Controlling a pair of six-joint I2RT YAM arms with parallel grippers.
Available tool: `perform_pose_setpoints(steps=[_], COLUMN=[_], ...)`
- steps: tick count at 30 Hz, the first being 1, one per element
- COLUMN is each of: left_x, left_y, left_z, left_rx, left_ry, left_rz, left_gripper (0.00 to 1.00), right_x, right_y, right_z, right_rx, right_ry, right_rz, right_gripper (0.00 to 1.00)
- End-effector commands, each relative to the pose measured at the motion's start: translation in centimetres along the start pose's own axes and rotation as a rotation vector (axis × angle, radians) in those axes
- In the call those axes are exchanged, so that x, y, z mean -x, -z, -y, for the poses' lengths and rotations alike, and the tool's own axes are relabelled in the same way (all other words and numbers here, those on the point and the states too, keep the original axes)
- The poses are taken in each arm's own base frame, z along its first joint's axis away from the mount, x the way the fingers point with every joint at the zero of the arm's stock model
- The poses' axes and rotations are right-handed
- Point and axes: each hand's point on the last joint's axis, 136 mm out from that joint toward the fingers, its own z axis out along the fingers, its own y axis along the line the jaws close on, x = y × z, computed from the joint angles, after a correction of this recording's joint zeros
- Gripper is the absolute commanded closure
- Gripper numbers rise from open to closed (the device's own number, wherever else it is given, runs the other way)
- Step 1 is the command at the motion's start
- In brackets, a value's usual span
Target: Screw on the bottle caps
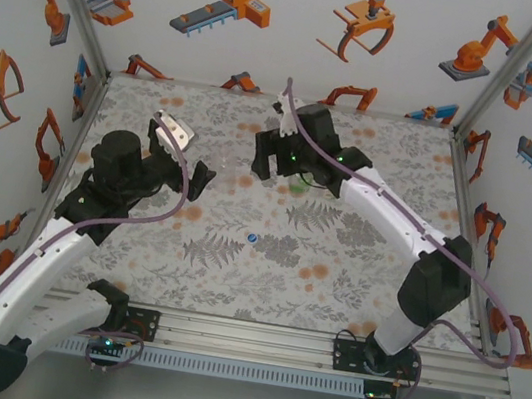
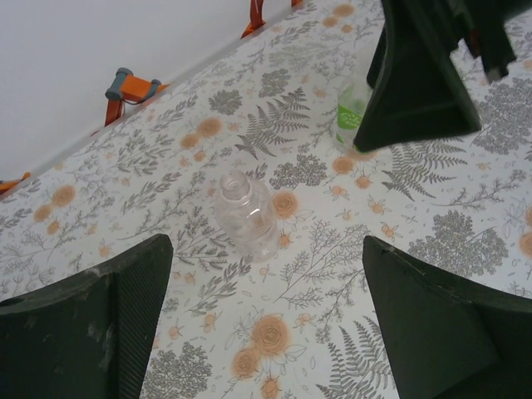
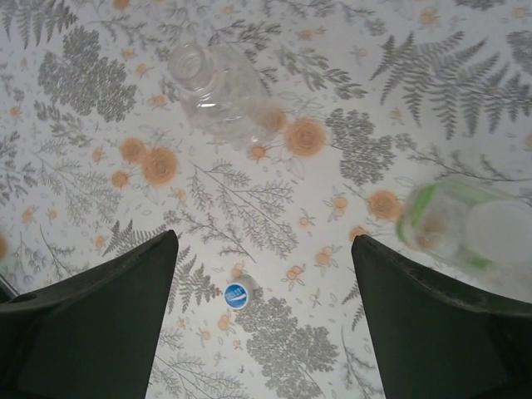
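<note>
The left jaws stood spread wide and grasped nothing. Their 2 dark fingers framed a bare stretch of the patterned table. Just ahead of them, nearer the left finger than the right, a clear bottle stood upright with its neck open. Farther ahead, on the right finger's side, stood a green-labelled bottle. It was partly hidden behind a dark finger of the right jaws.

The right jaws were also spread wide and held nothing. On the table below them lay a blue cap, flat, in the gap between the 2 fingers and closer to the left one. The green-labelled bottle stood just past the tip of the right finger, outside the gap. It was blurred there and showed a pale round top, and I could not tell whether that was a cap. The clear bottle stood well ahead of these jaws, toward the left finger's side.

From above, both sets of jaws hung close together, with the right jaws just beside the green-labelled bottle. The blue cap lay on the near side of both sets of jaws, apart from the 2 bottles.
</note>
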Motion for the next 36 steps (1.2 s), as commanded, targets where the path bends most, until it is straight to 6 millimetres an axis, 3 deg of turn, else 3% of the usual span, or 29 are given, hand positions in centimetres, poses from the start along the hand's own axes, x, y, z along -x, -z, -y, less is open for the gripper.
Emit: perform_pose_setpoints(steps=[1, 2, 6, 14, 30, 36], left_x=[0.6, 0.6, 0.5, 0.2, 0.1, 0.1], left_y=[0.3, 0.3, 0.2, 0.2, 0.0, 0.0], left_z=[-0.3, -0.3, -0.3, -0.5, -0.3, -0.1], left_rx=[0.016, 0.016, 0.019, 0.027, 0.014, 0.006], left_ry=[-0.020, -0.022, -0.030, -0.045, -0.042, -0.037], left_rz=[0.031, 0.032, 0.029, 0.023, 0.021, 0.023], left_gripper=[0.13, 0.13, 0.13, 0.14, 0.13, 0.14], right_x=[1.8, 1.5, 0.5, 0.1, -0.4, -0.4], right_y=[-0.7, -1.4, -3.6, -5.8, -12.2, -13.8], right_z=[-1.5, -1.7, -2.4, -3.9, -4.5, -4.5], right_rx=[0.036, 0.044, 0.072, 0.185, 0.293, 0.303], right_ry=[0.037, 0.040, 0.076, 0.173, 0.140, 0.132], right_rz=[0.102, 0.103, 0.120, 0.453, 0.532, 0.528], right_gripper=[0.12, 0.01, 0.01, 0.07, 0.07, 0.14])
